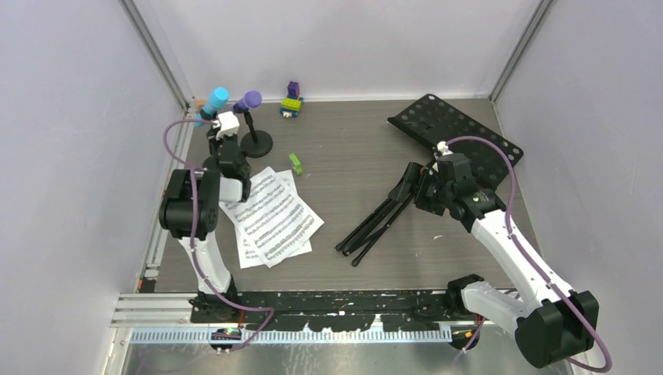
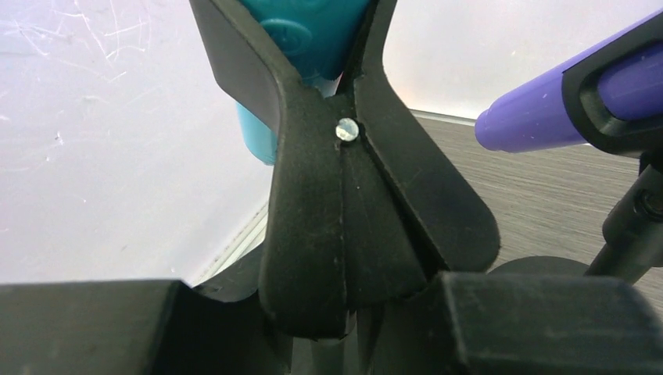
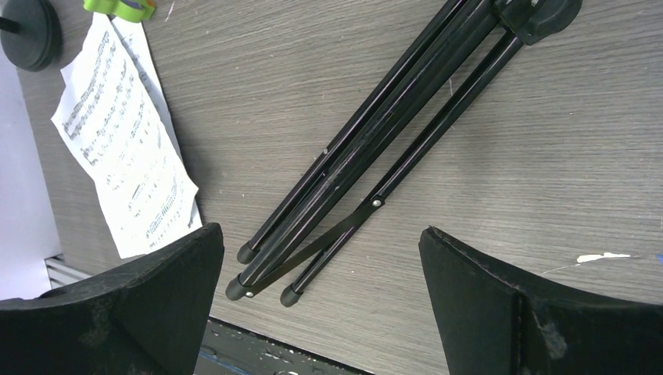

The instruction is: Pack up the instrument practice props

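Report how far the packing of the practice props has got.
Done: nothing looks packed; no container shows. In hand: the left gripper flanks the clip holding the cyan microphone; the right gripper hangs open over the folded legs of the music rack. Left: purple microphone on its holder, sheet-music pages loose on the table, the rack itself.

We take this for a robot lab cell: a left arm (image 1: pixel 195 211) and a right arm (image 1: pixel 508 242) bolted to a metal rail (image 1: pixel 156 308) along a wood-grain table (image 1: pixel 352 164), boxed in by plain white walls (image 1: pixel 336 39) on aluminium posts (image 1: pixel 156 51).
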Available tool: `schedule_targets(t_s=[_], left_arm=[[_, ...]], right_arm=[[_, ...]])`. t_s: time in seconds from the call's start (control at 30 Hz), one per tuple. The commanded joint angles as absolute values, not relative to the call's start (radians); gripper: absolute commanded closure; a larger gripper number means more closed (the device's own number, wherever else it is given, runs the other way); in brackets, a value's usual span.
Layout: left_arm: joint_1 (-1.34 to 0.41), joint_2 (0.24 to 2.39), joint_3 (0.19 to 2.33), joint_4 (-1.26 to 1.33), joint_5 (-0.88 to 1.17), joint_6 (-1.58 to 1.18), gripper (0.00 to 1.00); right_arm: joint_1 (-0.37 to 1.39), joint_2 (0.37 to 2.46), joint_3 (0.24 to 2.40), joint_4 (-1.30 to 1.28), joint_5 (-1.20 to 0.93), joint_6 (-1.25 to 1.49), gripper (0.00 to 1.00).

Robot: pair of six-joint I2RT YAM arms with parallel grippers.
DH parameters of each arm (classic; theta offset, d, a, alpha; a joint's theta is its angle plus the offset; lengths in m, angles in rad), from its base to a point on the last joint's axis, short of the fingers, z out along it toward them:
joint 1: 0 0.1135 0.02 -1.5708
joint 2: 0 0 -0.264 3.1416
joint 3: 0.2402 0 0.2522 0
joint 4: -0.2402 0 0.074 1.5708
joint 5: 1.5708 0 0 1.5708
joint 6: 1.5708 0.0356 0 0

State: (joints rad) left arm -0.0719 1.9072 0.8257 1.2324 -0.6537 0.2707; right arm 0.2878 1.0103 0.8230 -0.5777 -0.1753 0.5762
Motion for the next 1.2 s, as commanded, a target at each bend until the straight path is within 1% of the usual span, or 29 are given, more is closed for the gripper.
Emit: schedule_targets(t_s=[0.0,0.17,0.23,0.33,0.5,0.57,0.63,0.73,0.77,0.8,0.93,1.03,1.17], left_arm=[[-0.066,1.874,0.826,1.357,-0.699,0.320,1.00],[-0.071,1.751,0.787,1.370,-0.701,0.319,1.00],[-0.078,1.646,0.778,1.324,-0.691,0.320,1.00],[-0.091,1.472,0.778,1.130,-0.649,0.267,1.00],[-0.092,1.178,0.776,0.697,-0.520,0.027,1.00],[-0.092,1.079,0.797,0.514,-0.398,-0.054,1.00],[-0.093,1.004,0.801,0.392,-0.152,-0.092,1.00],[-0.114,0.939,0.774,0.385,0.239,-0.160,1.00],[-0.131,0.915,0.765,0.383,0.343,-0.178,1.00],[-0.156,0.887,0.758,0.373,0.402,-0.187,1.00],[-0.307,0.797,0.743,0.277,0.544,-0.141,1.00],[-0.435,0.781,0.732,0.208,0.593,-0.091,1.00],[-0.602,0.764,0.667,0.229,0.614,-0.089,1.00]], right_arm=[[0.286,1.003,0.859,-0.548,-0.188,0.561,0.00],[0.286,1.001,0.876,-0.559,-0.195,0.564,0.00],[0.287,0.994,0.887,-0.565,-0.193,0.565,0.00],[0.287,0.977,0.896,-0.567,-0.192,0.574,0.00],[0.286,0.945,0.914,-0.578,-0.195,0.584,0.00],[0.287,0.928,0.927,-0.589,-0.196,0.585,0.00],[0.286,0.904,0.938,-0.600,-0.187,0.584,0.00],[0.287,0.857,0.949,-0.599,-0.156,0.584,0.00],[0.286,0.841,0.952,-0.597,-0.149,0.583,0.00],[0.286,0.822,0.953,-0.590,-0.146,0.579,0.00],[0.287,0.736,0.928,-0.521,-0.139,0.580,0.00],[0.287,0.662,0.870,-0.396,-0.140,0.563,0.00],[0.287,0.563,0.780,-0.193,-0.210,0.543,0.00]])
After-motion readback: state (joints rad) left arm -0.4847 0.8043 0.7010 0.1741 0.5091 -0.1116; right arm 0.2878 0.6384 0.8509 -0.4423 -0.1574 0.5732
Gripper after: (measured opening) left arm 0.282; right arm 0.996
